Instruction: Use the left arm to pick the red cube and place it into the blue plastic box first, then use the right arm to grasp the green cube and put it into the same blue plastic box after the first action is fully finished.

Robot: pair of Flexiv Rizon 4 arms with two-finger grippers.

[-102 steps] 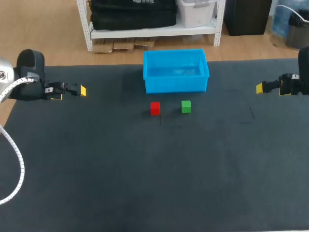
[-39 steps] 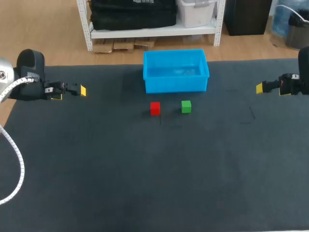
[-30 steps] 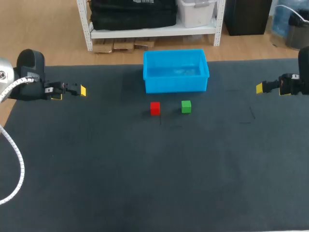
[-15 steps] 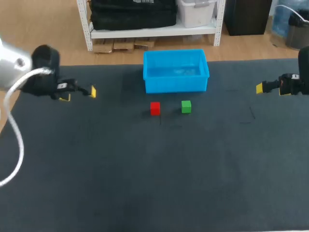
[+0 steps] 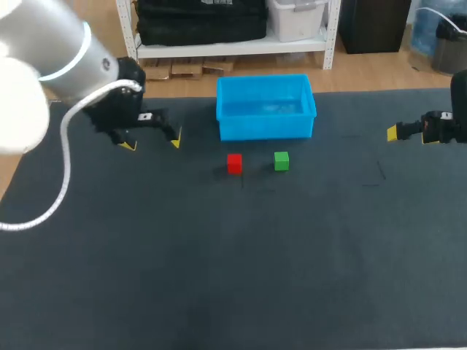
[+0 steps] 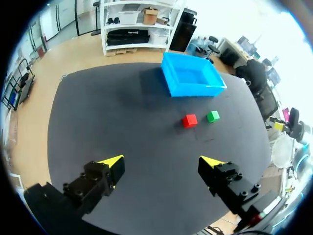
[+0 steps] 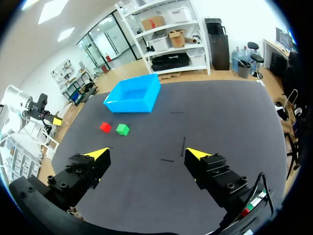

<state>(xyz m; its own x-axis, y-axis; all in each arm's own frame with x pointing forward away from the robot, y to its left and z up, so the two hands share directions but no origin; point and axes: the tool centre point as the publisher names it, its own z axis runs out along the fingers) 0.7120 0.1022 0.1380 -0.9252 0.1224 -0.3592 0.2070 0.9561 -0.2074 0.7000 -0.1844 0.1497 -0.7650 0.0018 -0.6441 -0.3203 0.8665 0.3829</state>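
Red cube point(image 5: 233, 163) and green cube point(image 5: 281, 161) side by side on dark mat point(image 5: 219, 262), close but apart, just in front of the box point(image 5: 266, 128), seen from overhead. Left gripper point(image 5: 152, 143) hanging well off to the red cube's side, fingers spread, holding nothing. Right gripper point(image 5: 398, 133) far out at the mat's opposite edge, too side-on here to judge.

From the left wrist: fingers wide apart over bare mat, red cube point(image 6: 190, 120) well ahead, green cube point(image 6: 212, 116) close at its side, box point(image 6: 198, 91) beyond. Chief hazard, by this reading: wide-set fingers coming down off-centre and clipping the green cube, for want of room between the pair. Or closing across a corner and squirting the red cube away.

From the right wrist: fingers likewise wide apart and empty, red cube point(image 7: 105, 127), green cube point(image 7: 122, 129) and box point(image 7: 128, 106) far ahead. Further hazard: an early start for the green cube, ahead of the red cube's drop into the box, breaking the set order and crowding two arms over one small spot.
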